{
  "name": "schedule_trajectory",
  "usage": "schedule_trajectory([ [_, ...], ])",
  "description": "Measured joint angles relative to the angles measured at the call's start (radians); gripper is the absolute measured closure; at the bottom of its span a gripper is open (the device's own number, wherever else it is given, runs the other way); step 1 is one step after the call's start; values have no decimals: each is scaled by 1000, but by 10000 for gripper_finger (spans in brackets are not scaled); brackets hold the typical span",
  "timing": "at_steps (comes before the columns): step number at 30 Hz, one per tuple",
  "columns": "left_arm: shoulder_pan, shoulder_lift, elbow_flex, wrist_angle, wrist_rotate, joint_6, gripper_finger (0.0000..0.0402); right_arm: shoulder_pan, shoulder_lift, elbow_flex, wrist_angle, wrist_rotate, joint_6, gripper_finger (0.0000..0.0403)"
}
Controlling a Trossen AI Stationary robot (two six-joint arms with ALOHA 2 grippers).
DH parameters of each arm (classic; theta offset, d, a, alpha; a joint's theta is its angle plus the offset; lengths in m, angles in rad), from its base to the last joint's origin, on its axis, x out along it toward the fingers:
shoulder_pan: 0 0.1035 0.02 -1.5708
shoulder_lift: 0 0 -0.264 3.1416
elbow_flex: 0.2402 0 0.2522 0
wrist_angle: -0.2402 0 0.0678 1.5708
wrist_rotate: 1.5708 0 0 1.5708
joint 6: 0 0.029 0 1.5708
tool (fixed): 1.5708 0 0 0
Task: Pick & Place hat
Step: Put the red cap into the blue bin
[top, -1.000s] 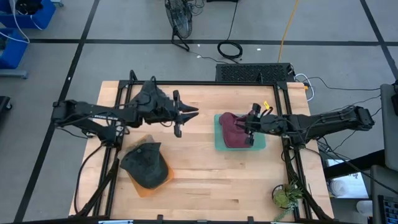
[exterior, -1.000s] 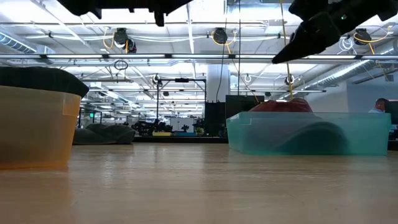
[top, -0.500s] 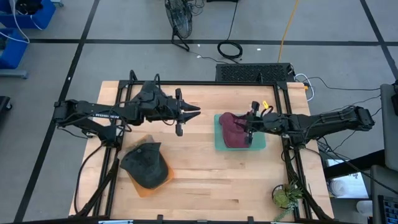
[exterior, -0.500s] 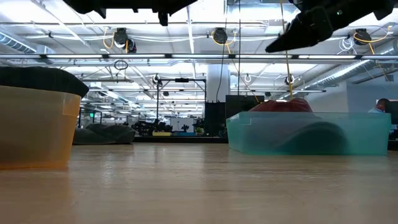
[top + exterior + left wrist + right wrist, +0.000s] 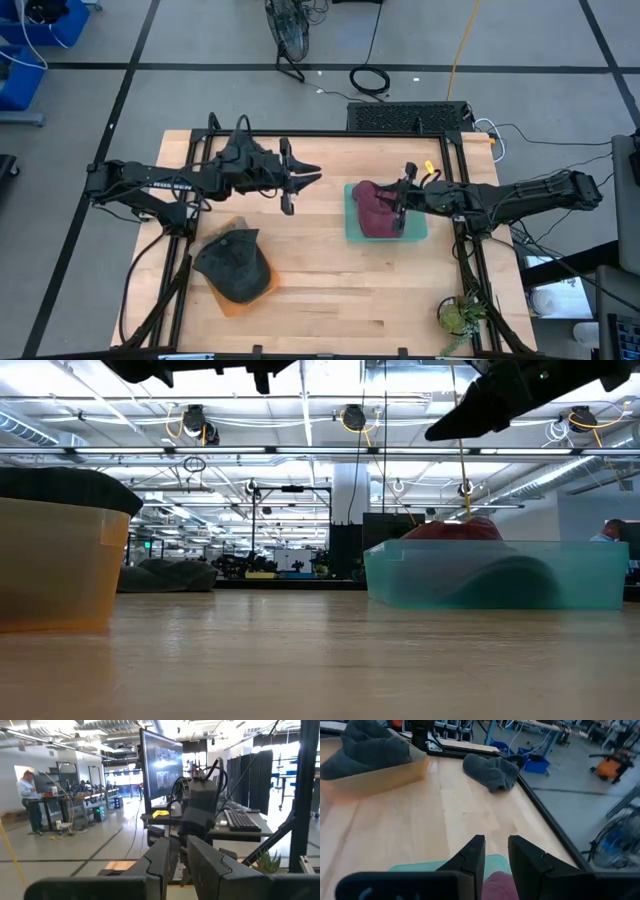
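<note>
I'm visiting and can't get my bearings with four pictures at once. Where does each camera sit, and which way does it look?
High view: above, looking straight down on the table; both arms show.
Low view: at tabletop height, looking level across; arms hang from above.
Left wrist view: on the left arm, looking into the room past its left gripper.
Right wrist view: on the right arm, past its right gripper, over the table.
Shared: the teal bin with its maroon hat in high, low and right wrist views; the orange bin too.

maroon hat point(image 5: 455, 528) mostly hidden behind teal bin wall point(image 5: 500, 575), orange bin point(image 5: 50, 565) cut off
</note>
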Motion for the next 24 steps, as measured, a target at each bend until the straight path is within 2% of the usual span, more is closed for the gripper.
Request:
schedule_trajectory([
  [5,-6,0,0,-21,0,-39,330,0,0,-23,29,0,168,330],
  [10,-27,0,0,-51,0,-47,330,0,0,-110,162,-1,266,330],
  [16,-60,0,0,-96,1,-58,330,1,-6,-135,261,-6,277,330],
  [24,-99,0,0,-95,3,-69,330,2,-99,-135,270,-155,247,330],
])
